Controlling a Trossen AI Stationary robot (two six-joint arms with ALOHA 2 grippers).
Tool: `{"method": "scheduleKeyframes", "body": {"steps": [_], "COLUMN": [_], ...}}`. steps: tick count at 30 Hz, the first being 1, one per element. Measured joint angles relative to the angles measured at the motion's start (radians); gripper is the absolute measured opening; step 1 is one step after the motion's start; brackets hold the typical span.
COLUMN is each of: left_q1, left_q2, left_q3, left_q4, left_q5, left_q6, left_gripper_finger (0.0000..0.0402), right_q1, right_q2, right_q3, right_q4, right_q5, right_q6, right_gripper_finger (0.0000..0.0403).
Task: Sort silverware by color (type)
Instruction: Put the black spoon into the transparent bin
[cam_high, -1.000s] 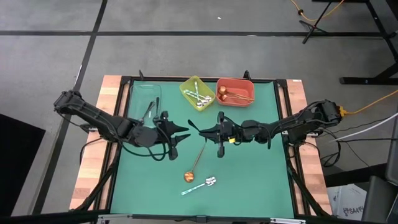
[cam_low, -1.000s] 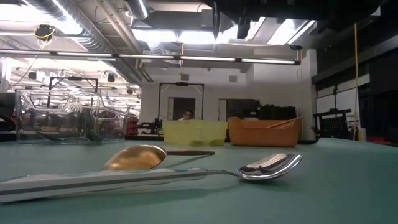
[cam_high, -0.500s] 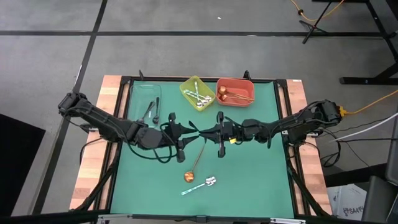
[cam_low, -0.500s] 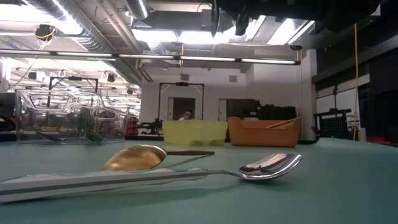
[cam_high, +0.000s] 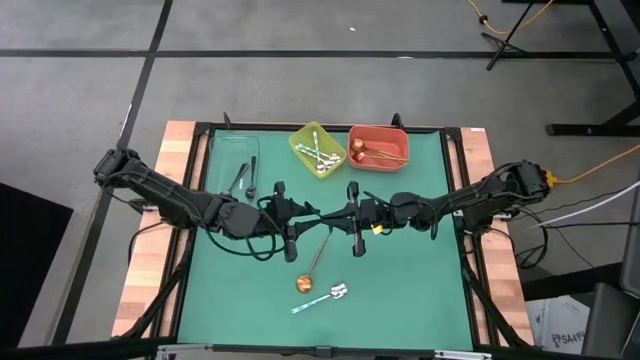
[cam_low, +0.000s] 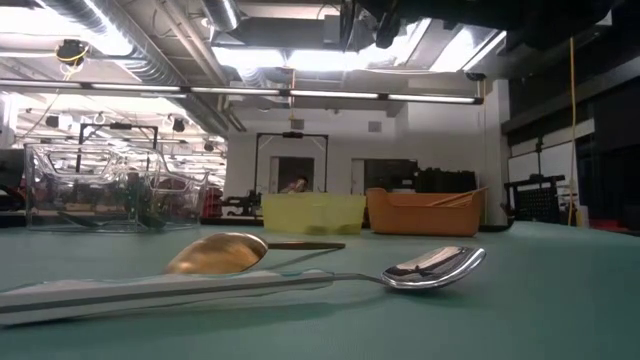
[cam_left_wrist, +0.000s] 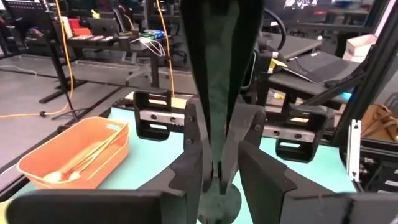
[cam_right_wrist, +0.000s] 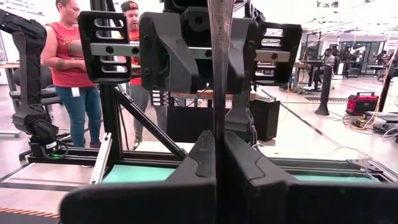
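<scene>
Over the middle of the green bench (cam_high: 400, 300) the two arms meet tip to tip, which reads as a handover in mid-air. The right tool (cam_high: 325, 213) is pressed together on the handle of a dark spoon (cam_right_wrist: 221, 56), held out lengthwise so its free end reaches the other arm. The left tool (cam_high: 318, 213) has its fingers (cam_left_wrist: 189, 168) spread either side of that spoon's handle, ready to take it; whether they already touch the metal is hard to tell from here

The likely reason: the clear bin (cam_high: 232, 160) with the black spoons sits at the bench's ten o'clock corner, on the left arm's side, so passing the piece across saves the right arm a long reach

At twelve o'clock the yellow bin (cam_high: 318, 150) holds silver, teal-handled spoons, and just beside it the orange bin (cam_high: 378, 146) holds copper ones. Still unsorted at six o'clock lie a copper spoon (cam_high: 312, 265) and a silver spoon (cam_high: 320, 298), near each other, flat on the mat
</scene>
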Motion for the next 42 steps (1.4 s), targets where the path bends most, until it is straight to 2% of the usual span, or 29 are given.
{"method": "scheduleKeyframes", "body": {"steps": [34, 37, 42], "left_q1": [0.018, 0.018, 0.018], "left_q2": [0.000, 0.000, 0.000], "left_q3": [0.000, 0.000, 0.000], "left_q4": [-0.001, -0.001, -0.001], "left_q5": [0.001, 0.000, 0.001], "left_q6": [0.002, 0.002, 0.002], "left_gripper_finger": [0.0095, 0.0084, 0.0043], "right_q1": [0.000, 0.000, 0.000], "right_q2": [0.000, 0.000, 0.000], "right_q3": [0.000, 0.000, 0.000], "right_q4": [-0.003, -0.003, -0.003], "right_q5": [0.001, 0.001, 0.002], "right_q6": [0.000, -0.001, 0.000], "right_gripper_finger": [0.0001, 0.0001, 0.0001]}}
